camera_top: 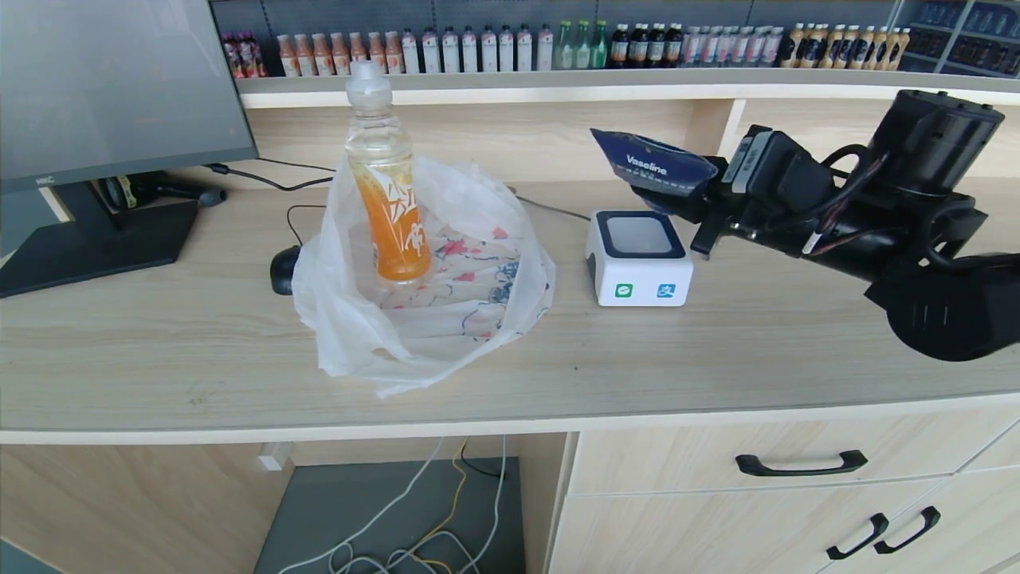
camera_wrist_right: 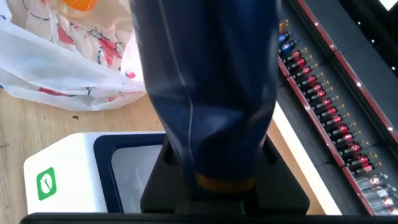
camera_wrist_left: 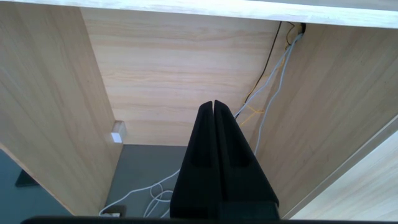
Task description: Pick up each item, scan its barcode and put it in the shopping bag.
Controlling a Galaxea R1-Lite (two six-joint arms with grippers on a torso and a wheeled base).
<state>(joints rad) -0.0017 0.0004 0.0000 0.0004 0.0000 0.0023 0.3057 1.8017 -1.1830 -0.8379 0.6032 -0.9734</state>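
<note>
Tube [camera_top: 657, 163], dark blue with white print and a flat crimped end, is clamped at its other end by the right gripper [camera_top: 705, 191], just above the far edge of the white scanner [camera_top: 637, 255]. It lies nearly level, crimped end slightly raised and pointing left toward the bag [camera_top: 422, 311], where an orange bottle [camera_top: 386, 183] stands upright. Pale wood counter [camera_top: 717, 343]; a shelf [camera_top: 558, 78] of drinks runs behind. The left gripper [camera_wrist_left: 214, 143], fingers together, sits below the counter.
</note>
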